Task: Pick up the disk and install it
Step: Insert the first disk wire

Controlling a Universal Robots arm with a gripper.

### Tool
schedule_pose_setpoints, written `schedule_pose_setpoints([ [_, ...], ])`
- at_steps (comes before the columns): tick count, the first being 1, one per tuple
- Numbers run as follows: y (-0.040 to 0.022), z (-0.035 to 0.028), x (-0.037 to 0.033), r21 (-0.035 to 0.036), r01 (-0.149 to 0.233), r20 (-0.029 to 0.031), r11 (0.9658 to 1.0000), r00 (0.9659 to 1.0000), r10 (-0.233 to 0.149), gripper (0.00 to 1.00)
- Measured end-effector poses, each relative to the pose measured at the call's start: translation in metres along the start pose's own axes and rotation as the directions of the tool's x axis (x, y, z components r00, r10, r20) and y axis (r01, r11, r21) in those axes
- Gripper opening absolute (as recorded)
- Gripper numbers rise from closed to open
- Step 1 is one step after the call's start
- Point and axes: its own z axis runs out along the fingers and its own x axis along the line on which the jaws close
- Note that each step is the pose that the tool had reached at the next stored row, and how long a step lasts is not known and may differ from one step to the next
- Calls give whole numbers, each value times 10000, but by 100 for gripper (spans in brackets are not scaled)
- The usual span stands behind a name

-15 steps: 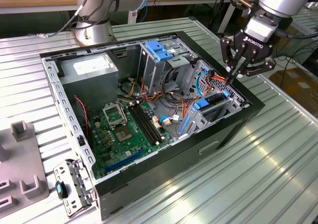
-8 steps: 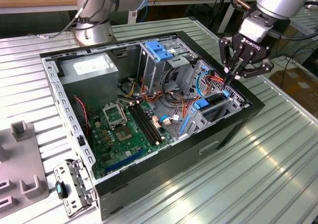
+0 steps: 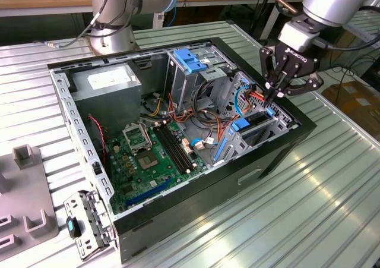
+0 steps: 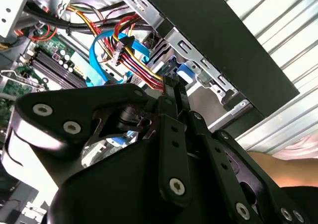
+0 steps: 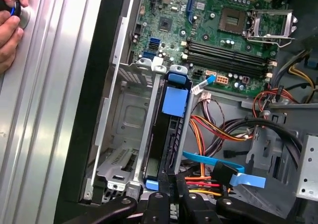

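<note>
The gripper (image 3: pixel 270 94) is hanging over the drive cage (image 3: pixel 255 125) at the edge of the open computer case (image 3: pixel 196 196) nearest the exterior view's right. Its fingers (image 4: pixel 171 92) are pressing together, tips pinching the upper edge of the disk (image 5: pixel 171 129). In the first wrist view the fingertips are sitting at the disk's near end, beside its blue rail.

The disk is standing on edge inside a slot of the drive cage, a blue plastic tab (image 5: pixel 176 102) showing on its top. The slot next to it, toward the case wall, is holding no drive.

The case is lying on its side on a ribbed metal table (image 3: pixel 309 214), side panel off. In the background of the exterior view, wooden workbenches are running along the far side, and a second robot base (image 3: pixel 110 33) is standing at the table's far edge.

Around the fingers, red, yellow and orange power wires (image 5: pixel 213 134) and a flat blue data cable (image 5: pixel 218 164) are crowding the cage's inner side. The motherboard (image 3: pixel 148 155) is lying deeper in the case, with a grey power supply (image 3: pixel 107 84) at its far corner. A person's hand (image 5: pixel 11 25) is resting on the table beyond the case wall.
</note>
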Motion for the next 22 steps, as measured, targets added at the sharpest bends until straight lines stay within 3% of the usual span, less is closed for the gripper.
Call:
schedule_pose_setpoints([
  [3, 2, 27, -1, -3, -270, -9, 9996, 9996, 270, 16],
  [8, 63, 62, -13, -4, -411, -18, 9992, 9992, 411, 16],
  [11, 63, 71, -13, -5, -755, -18, 9971, 9971, 755, 16],
  [22, 63, 73, -13, -5, -796, -15, 9968, 9968, 796, 16],
])
